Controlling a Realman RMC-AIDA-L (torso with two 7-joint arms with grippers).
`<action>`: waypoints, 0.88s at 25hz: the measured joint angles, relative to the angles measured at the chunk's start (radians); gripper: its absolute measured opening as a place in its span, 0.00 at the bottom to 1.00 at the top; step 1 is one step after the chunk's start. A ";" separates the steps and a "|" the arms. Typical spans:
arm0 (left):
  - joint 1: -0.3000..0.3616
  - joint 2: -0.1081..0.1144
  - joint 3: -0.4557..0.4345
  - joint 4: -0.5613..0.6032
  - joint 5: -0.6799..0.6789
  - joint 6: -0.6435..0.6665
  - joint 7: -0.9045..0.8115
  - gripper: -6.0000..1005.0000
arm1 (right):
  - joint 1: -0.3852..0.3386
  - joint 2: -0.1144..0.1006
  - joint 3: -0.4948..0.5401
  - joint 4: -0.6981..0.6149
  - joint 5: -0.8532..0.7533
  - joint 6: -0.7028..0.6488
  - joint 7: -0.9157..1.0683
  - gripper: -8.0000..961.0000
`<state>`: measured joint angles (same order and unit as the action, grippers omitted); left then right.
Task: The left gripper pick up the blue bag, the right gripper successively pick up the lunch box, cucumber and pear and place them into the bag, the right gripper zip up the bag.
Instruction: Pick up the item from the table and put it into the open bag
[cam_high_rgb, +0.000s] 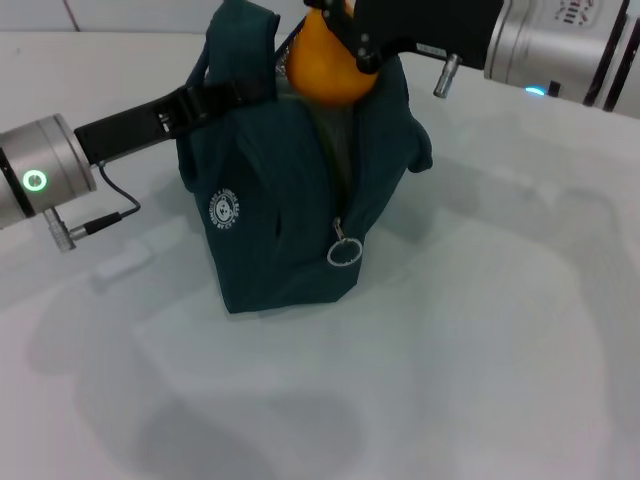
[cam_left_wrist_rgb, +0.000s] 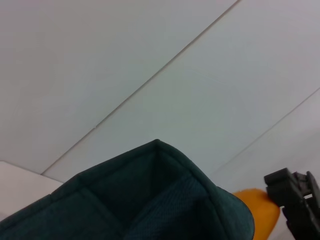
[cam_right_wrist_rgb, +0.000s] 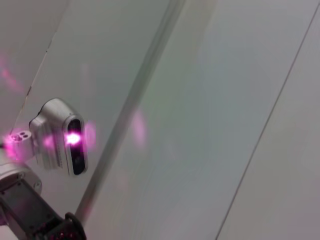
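The left gripper (cam_high_rgb: 225, 95) is clamped on the blue bag (cam_high_rgb: 290, 210) at its upper left edge, holding it upright. Directly above the bag's open mouth, the right gripper (cam_high_rgb: 335, 30) grips the pear (cam_high_rgb: 325, 65). Lunch box and cucumber aren't visible, presumably already inside the bag, so what's left is dropping the pear in and zipping.

You get even, soft overhead light; faint shadows under blue bag (cam_high_rgb: 285, 215); magenta flare in right wrist view; left wrist foreground blurred.

I've got a white table (cam_high_rgb: 480, 380) here, and the blue bag (cam_high_rgb: 280, 230) stands upright on it, toward its far side.
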<state>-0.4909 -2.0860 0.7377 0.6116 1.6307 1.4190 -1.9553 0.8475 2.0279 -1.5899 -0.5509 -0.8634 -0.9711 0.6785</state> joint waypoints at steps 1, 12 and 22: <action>-0.002 0.000 0.000 -0.005 0.000 0.000 0.003 0.07 | 0.001 0.000 -0.002 0.004 0.000 0.000 0.000 0.04; -0.007 0.000 0.000 -0.017 -0.002 0.000 0.012 0.07 | 0.005 0.000 -0.022 0.009 0.002 0.003 -0.001 0.04; -0.003 0.000 0.000 -0.019 -0.003 0.000 0.012 0.07 | 0.034 0.000 -0.023 0.010 0.042 0.004 -0.016 0.04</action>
<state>-0.4936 -2.0863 0.7378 0.5925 1.6274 1.4190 -1.9435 0.8815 2.0279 -1.6125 -0.5413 -0.8212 -0.9675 0.6630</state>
